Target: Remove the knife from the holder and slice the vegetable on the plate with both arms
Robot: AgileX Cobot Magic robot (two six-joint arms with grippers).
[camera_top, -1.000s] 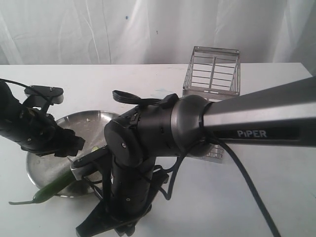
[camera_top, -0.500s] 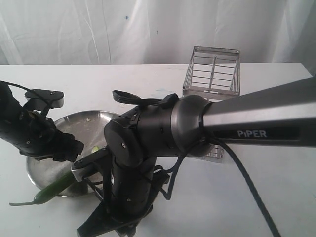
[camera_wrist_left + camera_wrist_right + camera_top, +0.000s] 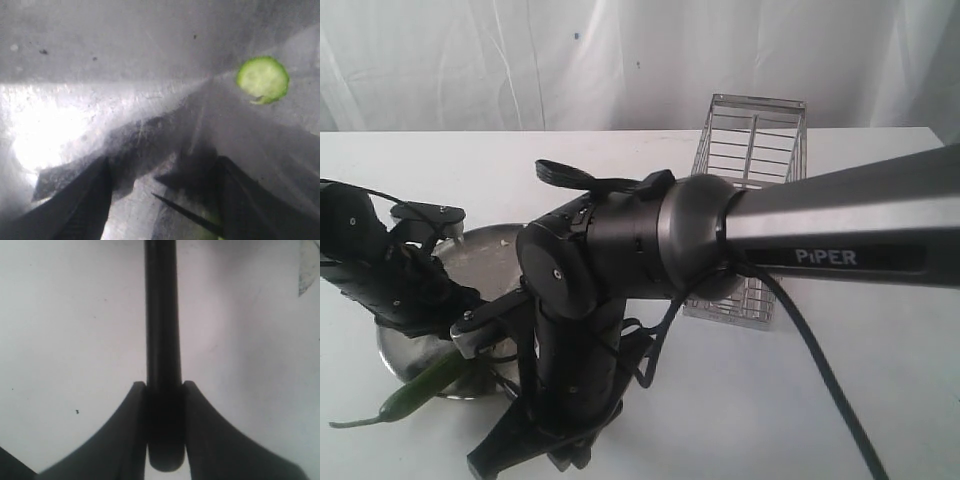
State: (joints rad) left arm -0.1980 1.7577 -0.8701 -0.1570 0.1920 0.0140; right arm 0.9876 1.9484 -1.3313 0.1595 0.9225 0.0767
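- We are hovering the left gripper (image 3: 420, 310) low over the plate (image 3: 495, 250), fingers (image 3: 80, 210) parted and empty; the vegetable (image 3: 420, 390) is lying slantwise across the near rim, stem outward, closest to this arm.
- We are clamping the knife (image 3: 162, 340) handle in the right gripper (image 3: 164, 425), blade reaching toward the vegetable.

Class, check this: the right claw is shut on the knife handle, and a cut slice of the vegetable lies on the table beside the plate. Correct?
Not quite. The slice lies on the plate, as the left wrist view shows. The right claw is indeed shut on the knife handle.
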